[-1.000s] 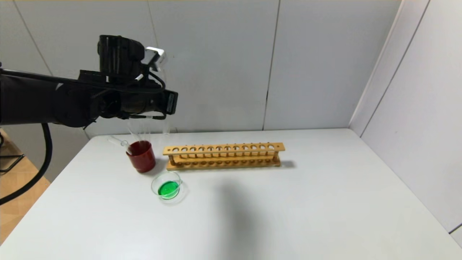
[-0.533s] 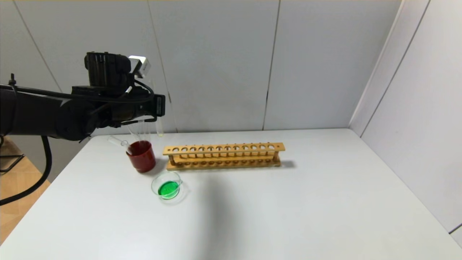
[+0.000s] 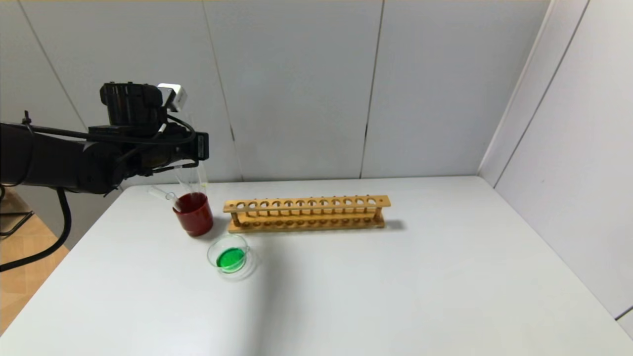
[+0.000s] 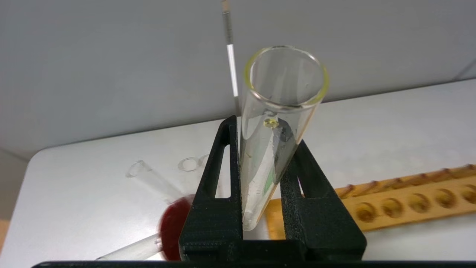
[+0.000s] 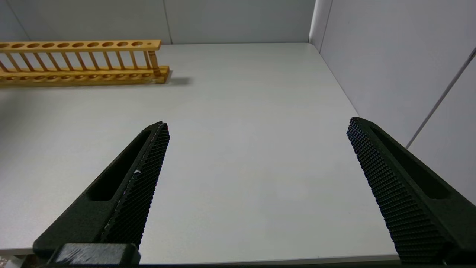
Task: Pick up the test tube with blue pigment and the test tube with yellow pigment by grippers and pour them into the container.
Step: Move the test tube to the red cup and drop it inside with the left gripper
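My left gripper is shut on the test tube with yellow pigment, held about upright just above the dark red cup. In the left wrist view the gripper clamps this tube, which is almost empty, with a yellow drop and a yellow-tinted rim. The container, a low glass dish, holds green liquid on the table in front of the cup. No tube with blue liquid shows. My right gripper is open and empty above the table's right part.
The red cup holds plain clear tubes, which also show in the left wrist view. An empty wooden tube rack stands right of the cup and shows in the right wrist view. Walls stand behind and to the right.
My left gripper has moved left and a little down with the tube, from above the rack's left end to over the red cup. Nothing else has moved.
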Controlling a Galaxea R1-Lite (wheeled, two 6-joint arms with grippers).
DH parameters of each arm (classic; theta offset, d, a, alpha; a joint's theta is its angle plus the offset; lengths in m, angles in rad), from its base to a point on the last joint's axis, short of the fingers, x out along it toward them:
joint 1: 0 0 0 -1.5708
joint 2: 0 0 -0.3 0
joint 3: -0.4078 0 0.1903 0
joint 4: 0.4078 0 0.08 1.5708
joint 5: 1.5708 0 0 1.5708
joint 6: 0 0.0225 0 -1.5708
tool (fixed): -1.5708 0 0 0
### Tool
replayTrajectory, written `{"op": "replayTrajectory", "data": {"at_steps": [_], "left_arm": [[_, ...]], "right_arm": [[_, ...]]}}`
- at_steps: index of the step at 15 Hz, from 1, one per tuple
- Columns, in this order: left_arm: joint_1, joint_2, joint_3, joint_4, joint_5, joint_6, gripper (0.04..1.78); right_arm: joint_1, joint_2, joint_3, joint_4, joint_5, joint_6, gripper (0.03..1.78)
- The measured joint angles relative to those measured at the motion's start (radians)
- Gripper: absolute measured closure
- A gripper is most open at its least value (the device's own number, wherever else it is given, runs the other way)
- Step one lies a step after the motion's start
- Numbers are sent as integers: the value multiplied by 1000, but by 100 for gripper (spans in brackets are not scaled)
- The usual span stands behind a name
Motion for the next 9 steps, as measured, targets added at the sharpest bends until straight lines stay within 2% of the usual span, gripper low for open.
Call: {"op": "replayTrajectory", "data": {"at_steps": [9], "left_arm": [[92,-14,83,-9,-23,-2,148]], "right_arm": [[0,0,0,0,0,0,6]]}}
